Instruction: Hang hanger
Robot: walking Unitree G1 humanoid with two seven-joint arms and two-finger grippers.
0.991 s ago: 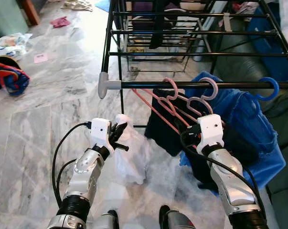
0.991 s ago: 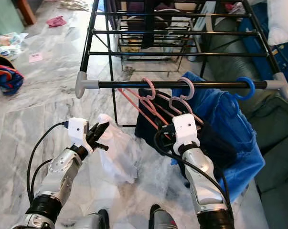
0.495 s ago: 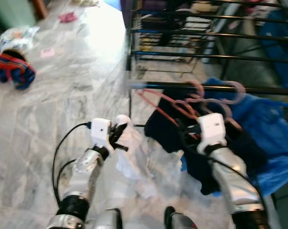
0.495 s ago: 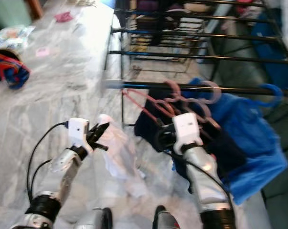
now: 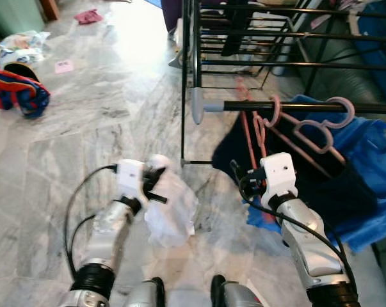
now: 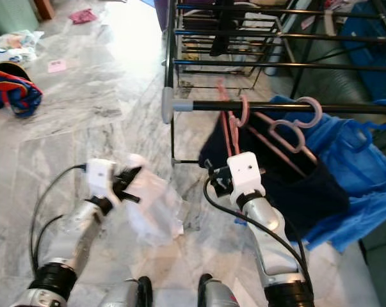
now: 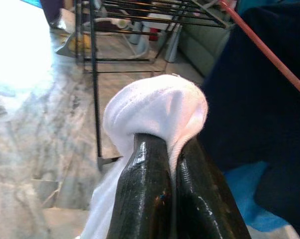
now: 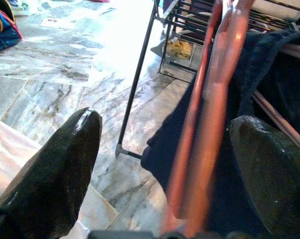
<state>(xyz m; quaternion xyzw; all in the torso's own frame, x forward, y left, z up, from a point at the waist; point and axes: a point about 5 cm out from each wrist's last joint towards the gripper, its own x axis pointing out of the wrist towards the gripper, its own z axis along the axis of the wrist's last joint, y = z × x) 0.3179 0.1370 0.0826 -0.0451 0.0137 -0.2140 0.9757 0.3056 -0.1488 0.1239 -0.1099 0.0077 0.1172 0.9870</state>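
Note:
Pink hangers (image 5: 270,117) hook over the black rail (image 5: 295,106) of a drying rack, with a dark navy garment (image 5: 308,176) and a blue garment (image 5: 375,153) draped below them. My right gripper (image 8: 167,122) is open just in front of the garments. A pink hanger arm (image 8: 217,94) stands between its wide-apart fingers (image 8: 65,149), untouched. My left gripper (image 5: 155,183) is shut on a white cloth (image 7: 157,104), which hangs down over the marble floor (image 5: 170,214).
The rack's grey rail end (image 5: 198,106) and upright leg (image 5: 183,83) stand just ahead of my left arm. A red-and-blue bag (image 5: 16,93), a plastic bag (image 5: 20,41), a pink paper (image 5: 63,65) and a red cloth (image 5: 89,16) lie on the floor at far left. A grey sofa (image 5: 346,70) is behind the rack.
The camera has swung, so the rack now sits further right in the picture. The pink hangers hang steeper on the rail. Both grippers have shifted but keep their states.

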